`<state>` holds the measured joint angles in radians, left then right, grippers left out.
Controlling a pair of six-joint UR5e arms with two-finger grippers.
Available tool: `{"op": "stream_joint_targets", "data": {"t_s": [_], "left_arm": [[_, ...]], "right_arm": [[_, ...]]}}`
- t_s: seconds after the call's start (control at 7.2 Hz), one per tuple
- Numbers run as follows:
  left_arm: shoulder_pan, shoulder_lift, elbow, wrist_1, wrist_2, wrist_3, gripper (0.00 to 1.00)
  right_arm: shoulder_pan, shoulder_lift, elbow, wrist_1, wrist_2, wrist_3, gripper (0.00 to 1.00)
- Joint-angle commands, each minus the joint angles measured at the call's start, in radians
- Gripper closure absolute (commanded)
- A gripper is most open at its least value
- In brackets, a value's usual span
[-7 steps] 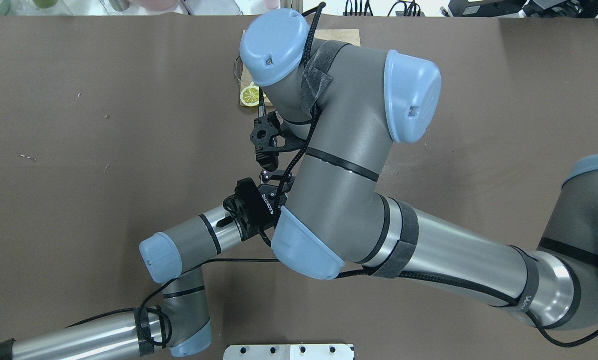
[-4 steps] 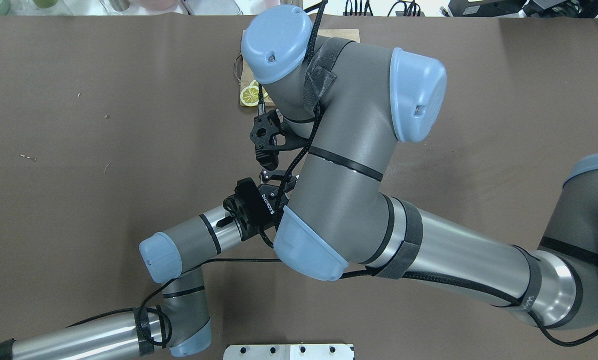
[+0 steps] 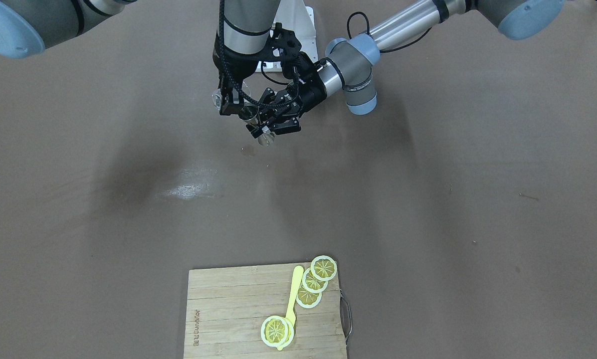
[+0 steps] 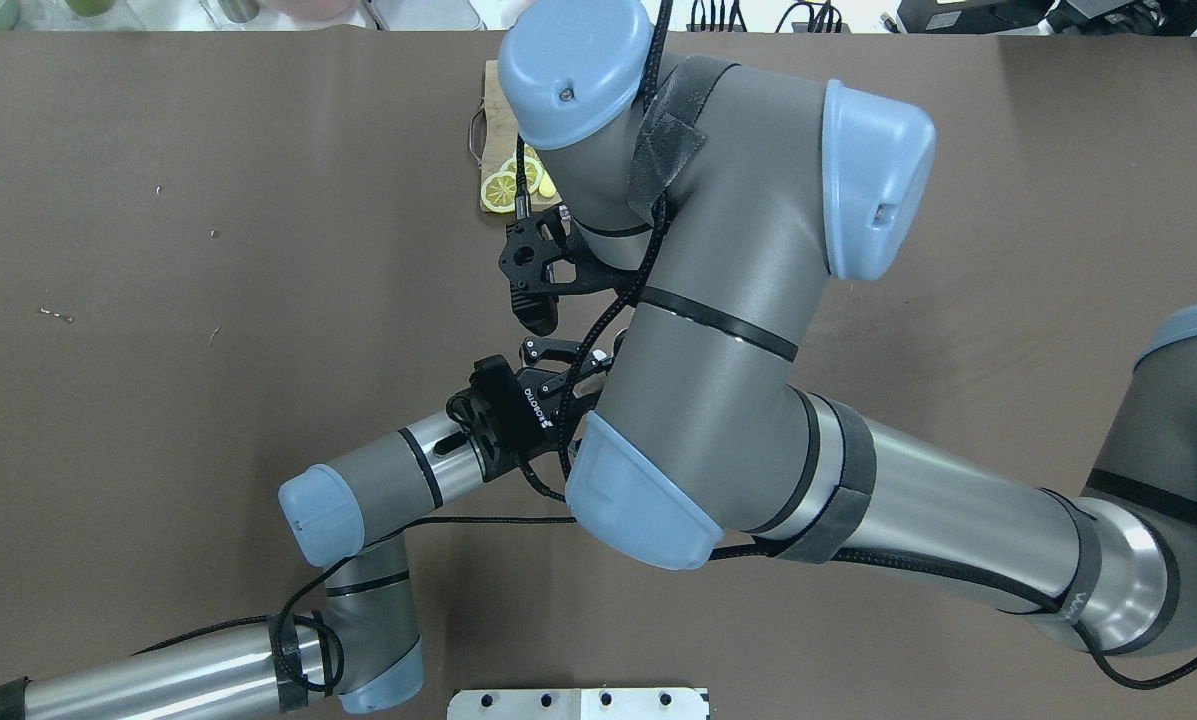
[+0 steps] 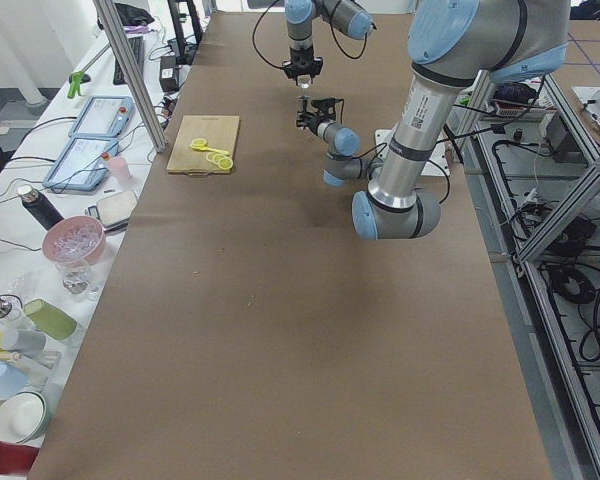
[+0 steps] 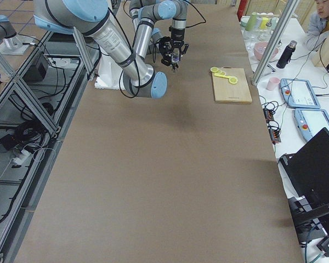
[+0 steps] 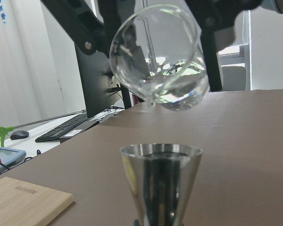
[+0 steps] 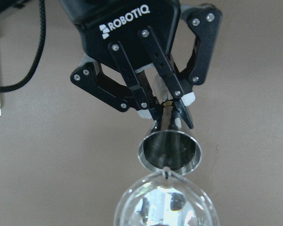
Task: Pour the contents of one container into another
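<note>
Glass (image 7: 155, 52): clear; off the bench (image 3: 428, 199), straight above the jigger (image 7: 160, 183); tipped far over, long axis near level; mouth towards the left gripper (image 8: 167, 115), thick base away from it; lower lip just over the jigger's mouth, apart from it; small drop hanging at the lip.
Jigger: grey metal, hourglass; upright, long axis vertical, open cone up; near the robot's side of the bench, about mid-width; its foot is off the bench.
Right gripper (image 7: 161, 70): reaching down from above; black fingers (image 7: 85, 33) closed on the glass, one on each side of its wall.
Left gripper: reaching in level from the side; fingers (image 8: 144, 106) pinched on the jigger's narrow waist, under the upper cone.
Board (image 3: 228, 309): wooden, flat on the bench at the side away from the robot, well apart from both grippers; lemon slices (image 3: 323, 268) and a yellow spoon (image 3: 293, 294) on it.
</note>
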<state>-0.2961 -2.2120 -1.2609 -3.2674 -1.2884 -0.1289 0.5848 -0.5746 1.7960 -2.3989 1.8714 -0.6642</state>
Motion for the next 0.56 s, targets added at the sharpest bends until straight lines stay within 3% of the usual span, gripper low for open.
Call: {"op": "stream_joint_targets", "data": {"t_s": [0.0, 0.42], "left_arm": [[0.000, 0.000, 0.000, 0.000, 0.001, 0.000, 1.00], [0.000, 0.003, 0.000, 0.000, 0.001, 0.000, 1.00]], "right_arm": [[0.024, -0.011, 0.048, -0.002, 0.028, -0.003, 1.00], [0.131, -0.114, 0.161, 0.027, 0.138, -0.059, 1.00]]}}
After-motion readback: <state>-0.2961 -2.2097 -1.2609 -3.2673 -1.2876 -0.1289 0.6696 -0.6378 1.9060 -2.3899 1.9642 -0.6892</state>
